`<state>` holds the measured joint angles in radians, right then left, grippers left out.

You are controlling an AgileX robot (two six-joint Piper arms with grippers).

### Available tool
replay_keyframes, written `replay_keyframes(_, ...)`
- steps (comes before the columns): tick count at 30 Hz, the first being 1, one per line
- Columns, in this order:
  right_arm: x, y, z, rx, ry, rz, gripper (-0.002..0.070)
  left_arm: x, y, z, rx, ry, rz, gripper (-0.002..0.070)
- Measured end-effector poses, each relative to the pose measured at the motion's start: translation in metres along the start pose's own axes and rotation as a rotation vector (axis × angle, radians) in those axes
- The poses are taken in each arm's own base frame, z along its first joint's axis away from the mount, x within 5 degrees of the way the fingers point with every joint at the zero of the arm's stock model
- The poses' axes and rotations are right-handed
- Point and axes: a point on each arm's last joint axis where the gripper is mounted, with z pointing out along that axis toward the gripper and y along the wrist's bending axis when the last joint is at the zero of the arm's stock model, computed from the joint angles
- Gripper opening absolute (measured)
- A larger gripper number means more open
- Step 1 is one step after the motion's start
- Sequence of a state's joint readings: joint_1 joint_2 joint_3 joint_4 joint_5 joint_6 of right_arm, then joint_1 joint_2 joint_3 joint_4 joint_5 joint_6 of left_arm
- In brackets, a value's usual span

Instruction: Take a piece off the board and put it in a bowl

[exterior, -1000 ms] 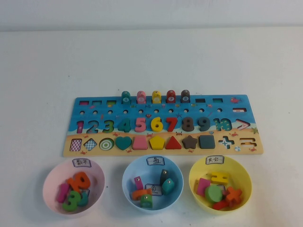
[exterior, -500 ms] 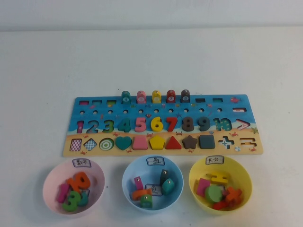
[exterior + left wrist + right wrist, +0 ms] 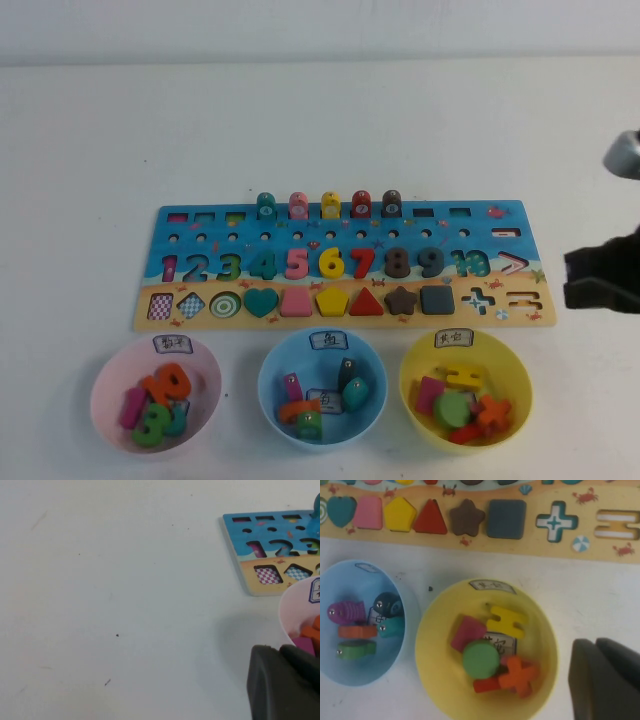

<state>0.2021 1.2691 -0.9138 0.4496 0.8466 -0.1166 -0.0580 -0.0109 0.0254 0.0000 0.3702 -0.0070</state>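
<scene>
The slate-blue square piece (image 3: 436, 300) sits in its slot on the board (image 3: 440, 322), to the right of the brown star. It also shows in the right wrist view (image 3: 506, 519). The yellow bowl (image 3: 515, 375) stands just in front of it and holds several shape pieces; it also shows in the right wrist view (image 3: 432, 645). My right gripper (image 3: 572, 281) is shut and empty, beside the board's right end, to the right of the bowl (image 3: 596, 642). My left gripper (image 3: 276, 649) is shut and empty, next to the pink bowl (image 3: 295, 615), out of the high view.
A pink bowl (image 3: 105, 385) with number pieces and a blue bowl (image 3: 272, 370) with fish pieces stand in front of the board. Several fish pegs (image 3: 329, 205) stand upright along the board's far edge. White table lies all around.
My right gripper has come into the high view from the right edge, beside the board's right end. The board, pieces and bowls have not moved.
</scene>
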Motion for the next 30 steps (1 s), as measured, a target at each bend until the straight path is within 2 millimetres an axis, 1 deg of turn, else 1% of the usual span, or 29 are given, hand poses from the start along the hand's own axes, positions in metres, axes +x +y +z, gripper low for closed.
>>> replay_keyframes(7,-0.037,0.033,0.034,0.071,0.085,-0.081,-0.0017,0.0,0.0,0.0,0.0,0.0,0.0,-0.0004)
replay_keyframes(12,-0.055,0.052,0.061,0.085,0.155,-0.115,-0.0012,0.0,0.0,0.0,0.0,0.0,0.0,-0.0004)
replay_keyframes(14,-0.061,0.058,0.073,0.088,0.184,-0.121,0.0012,0.0,0.0,0.0,0.0,0.0,0.0,-0.0004)
replay_keyframes(17,-0.069,0.064,0.088,0.099,0.234,-0.139,0.0079,0.0,0.0,0.0,0.0,0.0,0.0,-0.0004)
replay_keyframes(20,-0.074,0.066,0.105,0.104,0.289,-0.175,0.0142,0.0,0.0,0.0,0.0,0.0,0.0,-0.0004)
replay_keyframes(22,-0.077,0.065,0.112,0.098,0.312,-0.265,0.0164,0.0,0.0,0.0,0.0,0.0,0.0,-0.0004)
replay_keyframes(25,-0.08,0.066,0.117,0.067,0.332,-0.473,0.0177,0.0,0.0,0.0,0.0,0.0,0.0,-0.0004)
replay_keyframes(29,-0.079,0.066,0.115,0.005,0.368,-0.822,0.0182,0.0,0.0,0.0,0.0,0.0,0.0,-0.0004)
replay_keyframes(30,-0.079,0.066,0.115,-0.001,0.372,-0.853,0.0182,0.0,0.0,0.0,0.0,0.0,0.0,-0.0004)
